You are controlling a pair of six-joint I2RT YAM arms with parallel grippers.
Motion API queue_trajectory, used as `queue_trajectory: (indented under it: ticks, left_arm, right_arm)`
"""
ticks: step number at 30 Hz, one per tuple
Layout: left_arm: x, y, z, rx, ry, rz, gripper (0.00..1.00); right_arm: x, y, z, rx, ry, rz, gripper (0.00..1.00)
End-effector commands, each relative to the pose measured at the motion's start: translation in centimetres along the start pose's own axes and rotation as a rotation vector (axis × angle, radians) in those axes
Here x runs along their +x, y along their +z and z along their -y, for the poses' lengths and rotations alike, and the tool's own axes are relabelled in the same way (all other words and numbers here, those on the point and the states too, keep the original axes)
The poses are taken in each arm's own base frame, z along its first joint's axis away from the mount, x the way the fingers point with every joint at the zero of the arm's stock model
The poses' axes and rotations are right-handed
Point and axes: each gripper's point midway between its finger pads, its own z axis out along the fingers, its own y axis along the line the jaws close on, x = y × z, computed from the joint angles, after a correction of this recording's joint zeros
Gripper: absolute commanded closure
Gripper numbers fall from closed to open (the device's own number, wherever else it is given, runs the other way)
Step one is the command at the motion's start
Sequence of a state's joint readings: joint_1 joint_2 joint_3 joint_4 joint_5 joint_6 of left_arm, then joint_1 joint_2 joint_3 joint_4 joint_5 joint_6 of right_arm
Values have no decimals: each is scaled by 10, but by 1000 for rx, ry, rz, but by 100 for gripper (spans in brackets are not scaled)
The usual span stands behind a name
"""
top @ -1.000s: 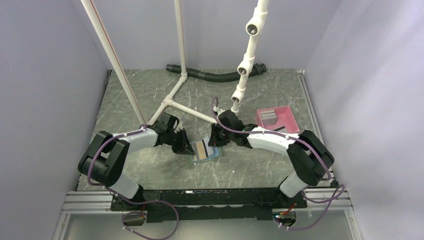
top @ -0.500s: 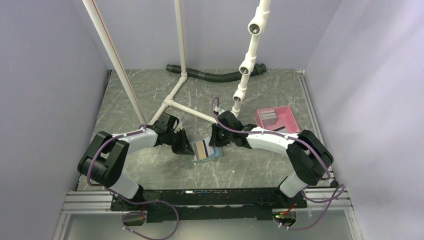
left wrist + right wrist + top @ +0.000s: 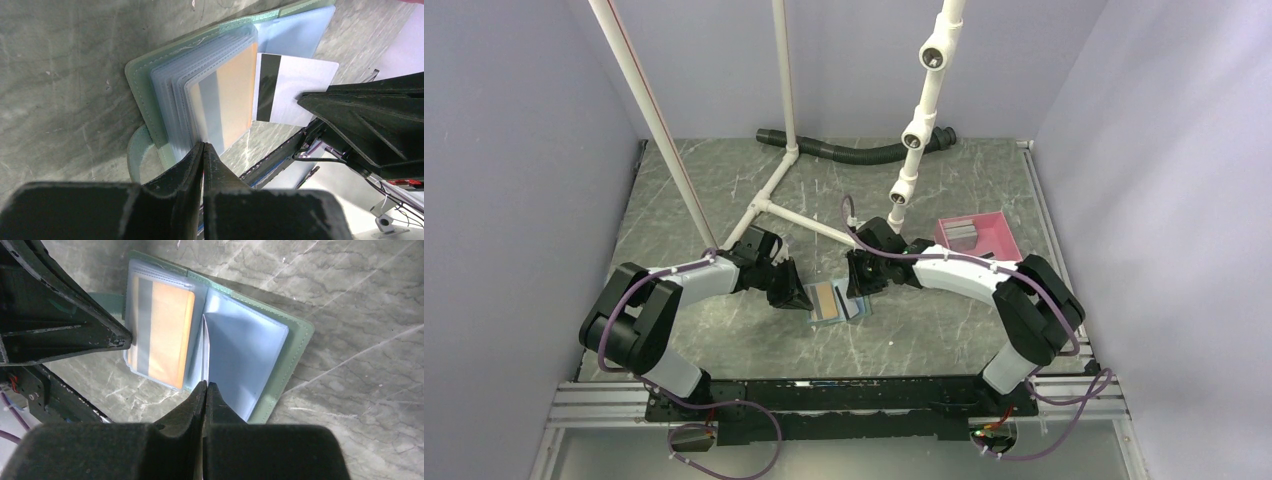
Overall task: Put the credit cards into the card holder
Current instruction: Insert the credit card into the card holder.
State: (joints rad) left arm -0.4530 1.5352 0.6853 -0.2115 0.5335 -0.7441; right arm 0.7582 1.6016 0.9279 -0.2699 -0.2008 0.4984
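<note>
So the card holder [image 3: 839,300] lies open on the table [image 3: 924,330], right between the two arms. The left gripper [image 3: 204,147] is pinched tight on the edge of its clear sleeves, just beside the orange card [image 3: 167,335] tucked into one of them. The right gripper [image 3: 205,385] is clamped on a credit card [image 3: 300,90], grey with a black stripe, held over the holder's blue half. More cards sit in the pink tray [image 3: 996,238], well apart
</note>
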Motion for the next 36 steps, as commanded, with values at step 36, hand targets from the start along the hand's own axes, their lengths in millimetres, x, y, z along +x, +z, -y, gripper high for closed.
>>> queue_trajectory:
  ticks: [36]
  left_arm:
    - [7, -2, -21, -80, 13, -3, 87]
  right_arm:
    - [7, -7, -5, -58, -120, -226, 100]
